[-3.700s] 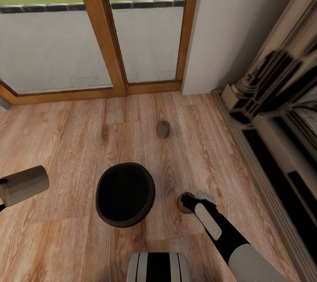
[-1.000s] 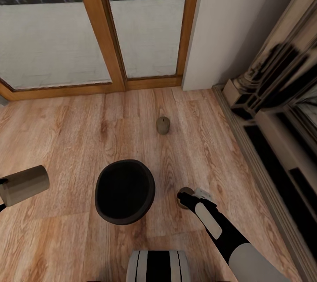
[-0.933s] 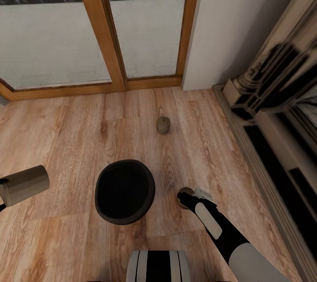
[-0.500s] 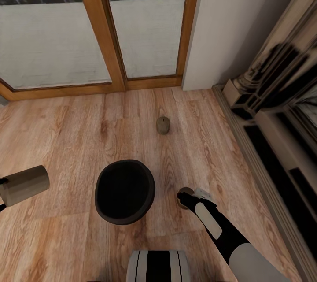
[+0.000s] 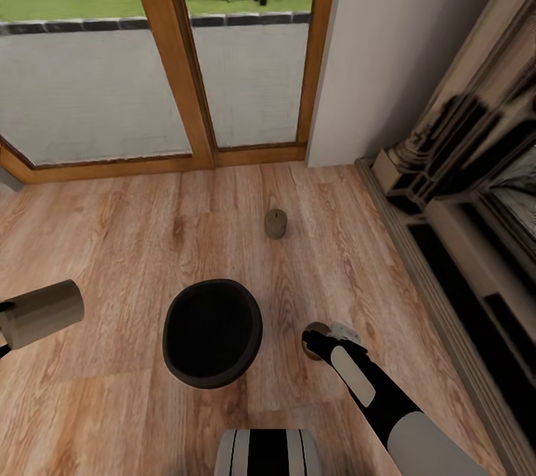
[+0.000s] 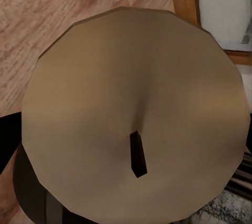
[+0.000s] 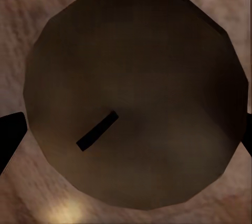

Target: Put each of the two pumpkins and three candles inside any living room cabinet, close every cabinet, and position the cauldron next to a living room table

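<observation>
The black cauldron (image 5: 212, 332) stands on the wood floor just ahead of my base. One tan candle (image 5: 275, 224) stands upright on the floor beyond it. My left gripper (image 5: 15, 318) is at the left edge, shut on a second candle (image 5: 46, 311), whose top face and wick (image 6: 137, 153) face the left wrist camera. My right gripper (image 5: 320, 338) is low, to the right of the cauldron, shut on a third candle (image 5: 313, 331). In the right wrist view dark fingertips (image 7: 10, 137) press that candle (image 7: 131, 98) from both sides. Pumpkins, cabinet and table are out of view.
Glass doors with wooden frames (image 5: 175, 59) run along the far side, with a grey wall corner (image 5: 372, 52) to their right. A pale unit with dark openings (image 5: 461, 223) lines the right wall. Open floor (image 5: 112, 238) lies left of the cauldron.
The whole head view has shifted, showing more of the garden, so the camera moved. Both grippers hold their candles as before, and the cauldron and floor candle keep their places.
</observation>
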### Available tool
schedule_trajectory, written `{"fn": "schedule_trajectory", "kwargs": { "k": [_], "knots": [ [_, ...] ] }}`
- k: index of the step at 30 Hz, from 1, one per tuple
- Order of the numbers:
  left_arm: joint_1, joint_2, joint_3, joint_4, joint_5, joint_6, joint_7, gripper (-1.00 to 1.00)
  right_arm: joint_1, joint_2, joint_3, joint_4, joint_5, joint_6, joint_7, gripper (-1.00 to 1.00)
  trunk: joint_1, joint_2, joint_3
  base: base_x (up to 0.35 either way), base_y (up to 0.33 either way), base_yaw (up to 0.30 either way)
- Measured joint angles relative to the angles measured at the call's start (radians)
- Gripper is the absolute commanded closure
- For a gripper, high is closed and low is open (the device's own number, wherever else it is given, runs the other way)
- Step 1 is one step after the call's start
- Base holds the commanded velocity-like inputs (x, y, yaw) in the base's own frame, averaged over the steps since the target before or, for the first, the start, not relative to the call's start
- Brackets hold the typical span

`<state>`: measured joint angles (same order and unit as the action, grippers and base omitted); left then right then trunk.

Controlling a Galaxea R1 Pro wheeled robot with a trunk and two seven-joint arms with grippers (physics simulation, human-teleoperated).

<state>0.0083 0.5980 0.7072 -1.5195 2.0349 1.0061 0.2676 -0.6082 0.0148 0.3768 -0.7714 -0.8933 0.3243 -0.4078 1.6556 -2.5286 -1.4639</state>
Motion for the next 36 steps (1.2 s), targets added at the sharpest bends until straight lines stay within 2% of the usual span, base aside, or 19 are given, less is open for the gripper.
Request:
{"fn": "schedule_trajectory", "kwargs": {
  "k": [17,24,36],
  "knots": [
    [0.0,-0.001,-0.005,0.005,-0.01,-0.003,0.011,1.0,0.0,-0.002,-0.001,-0.001,-0.001,0.002,0.002,1.0,-0.008,0.004,0.066,-0.002,0.0,0.0],
    [0.0,-0.002,-0.006,0.005,-0.026,-0.004,0.013,1.0,0.0,-0.002,-0.004,-0.008,-0.002,0.002,0.002,1.0,-0.01,0.006,0.093,-0.223,0.0,0.0],
    [0.0,-0.002,-0.006,0.008,-0.03,-0.004,0.013,1.0,0.0,-0.004,-0.01,-0.016,-0.007,0.003,0.005,1.0,-0.016,0.008,0.139,-0.016,0.0,0.0]
  ]
}}
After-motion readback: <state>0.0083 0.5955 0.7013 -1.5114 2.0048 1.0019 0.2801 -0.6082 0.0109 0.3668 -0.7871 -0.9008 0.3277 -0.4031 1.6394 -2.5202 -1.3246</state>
